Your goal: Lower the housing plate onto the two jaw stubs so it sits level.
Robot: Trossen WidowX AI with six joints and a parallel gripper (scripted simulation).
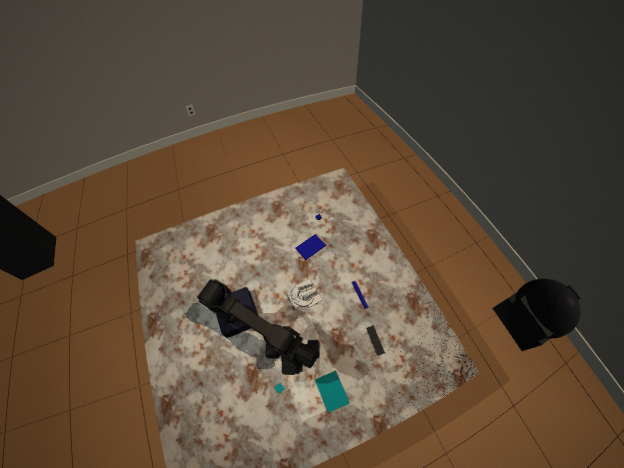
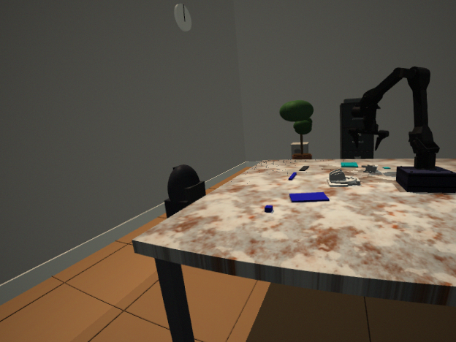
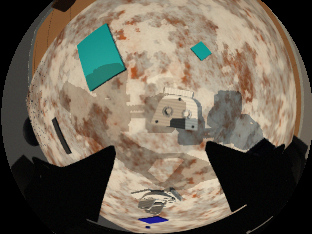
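Mottled tabletop, orange tiled floor.

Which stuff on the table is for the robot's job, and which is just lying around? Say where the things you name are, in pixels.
For the job:
- grey-and-white housing plate with round bosses [image 2: 370, 169] [image 3: 160, 118]
- white base with grey jaws [image 1: 304, 295] [image 2: 342, 178] [image 3: 154, 202]
- black open gripper [image 2: 368, 142] [image 3: 162, 149]

Just lying about, it seems:
- flat teal rectangle [image 1: 333, 393] [image 2: 348, 164] [image 3: 101, 55]
- small teal square [image 1: 279, 388] [image 2: 386, 167] [image 3: 201, 51]
- flat blue rectangle [image 1: 310, 246] [image 2: 308, 197] [image 3: 153, 220]
- tiny blue cube [image 1: 318, 217] [image 2: 268, 208] [image 3: 147, 227]
- blue stick [image 1: 359, 294] [image 2: 292, 176]
- dark grey bar [image 1: 375, 340] [image 2: 304, 168] [image 3: 61, 135]

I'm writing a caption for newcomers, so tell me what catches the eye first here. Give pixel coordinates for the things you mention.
The black arm [image 1: 254, 322] [image 2: 419, 99] dominates, its open hand [image 2: 366, 141] [image 3: 162, 149] hanging above the table. Next comes the bright teal rectangle [image 1: 332, 395] [image 2: 348, 164] [image 3: 101, 55], lying flat near the pale housing plate [image 2: 370, 168] [image 3: 167, 120]. The blue rectangle [image 1: 310, 246] [image 2: 308, 197] [image 3: 153, 219] lies beyond the white jaw assembly [image 1: 303, 296] [image 2: 340, 180] [image 3: 154, 202] from them.
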